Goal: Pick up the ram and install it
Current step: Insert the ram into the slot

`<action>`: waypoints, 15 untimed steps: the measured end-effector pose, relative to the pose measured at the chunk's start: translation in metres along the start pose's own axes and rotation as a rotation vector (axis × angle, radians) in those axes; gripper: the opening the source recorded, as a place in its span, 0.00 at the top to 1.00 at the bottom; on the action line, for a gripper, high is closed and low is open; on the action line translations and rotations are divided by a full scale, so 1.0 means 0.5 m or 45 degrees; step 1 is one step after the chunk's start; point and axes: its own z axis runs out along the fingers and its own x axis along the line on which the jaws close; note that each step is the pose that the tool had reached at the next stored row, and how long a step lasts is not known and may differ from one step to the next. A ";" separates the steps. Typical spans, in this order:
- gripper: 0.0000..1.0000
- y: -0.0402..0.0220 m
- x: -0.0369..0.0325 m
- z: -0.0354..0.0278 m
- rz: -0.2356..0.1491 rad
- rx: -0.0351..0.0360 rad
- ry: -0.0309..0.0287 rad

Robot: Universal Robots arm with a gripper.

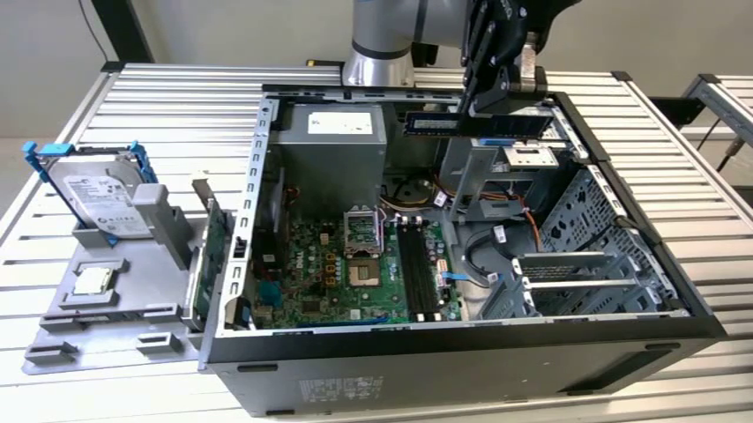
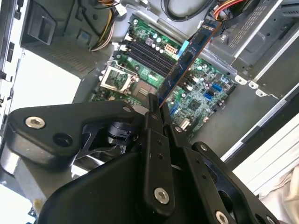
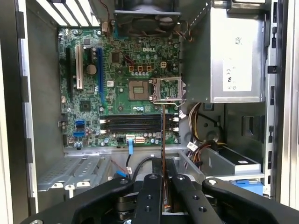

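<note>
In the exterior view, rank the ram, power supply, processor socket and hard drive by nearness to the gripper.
1. ram, held in the gripper.
2. power supply, rear of the case.
3. processor socket, on the motherboard.
4. hard drive, outside, exterior view's left.

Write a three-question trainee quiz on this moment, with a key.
1. True or false: the black gripper is shut on the slim dark ram stick with a pale label.
2. The ram is: A) seated in a motherboard slot; B) held above the open grey computer case; C) lying on the table.
3. Fill in: in the exterior view, the silver hard drive in a blue bracket stands at the case's ____.
Key: 1 true; 2 B; 3 left.
</note>
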 end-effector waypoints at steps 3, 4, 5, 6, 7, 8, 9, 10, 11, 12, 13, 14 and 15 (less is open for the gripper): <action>1.00 0.000 0.000 0.000 0.017 0.0016 -0.0005; 1.00 0.000 0.000 0.000 0.022 0.0022 -0.0007; 1.00 0.000 0.000 0.000 0.028 0.0027 -0.0009; 1.00 0.000 0.000 0.000 0.034 0.0032 -0.0009; 1.00 0.000 0.000 0.000 0.039 0.0037 -0.0011; 1.00 0.000 0.000 0.000 0.044 0.0042 -0.0012; 1.00 0.000 0.000 0.000 0.050 0.0048 -0.0014; 1.00 0.000 0.000 0.000 0.055 0.0053 -0.0014; 1.00 0.000 0.000 0.000 0.061 0.0058 -0.0016; 1.00 0.000 0.000 0.000 0.066 0.0063 -0.0018; 1.00 0.000 0.000 0.000 0.071 0.0068 -0.0019; 1.00 0.000 0.000 0.000 0.076 0.0073 -0.0021; 1.00 0.000 0.000 0.000 0.081 0.0078 -0.0023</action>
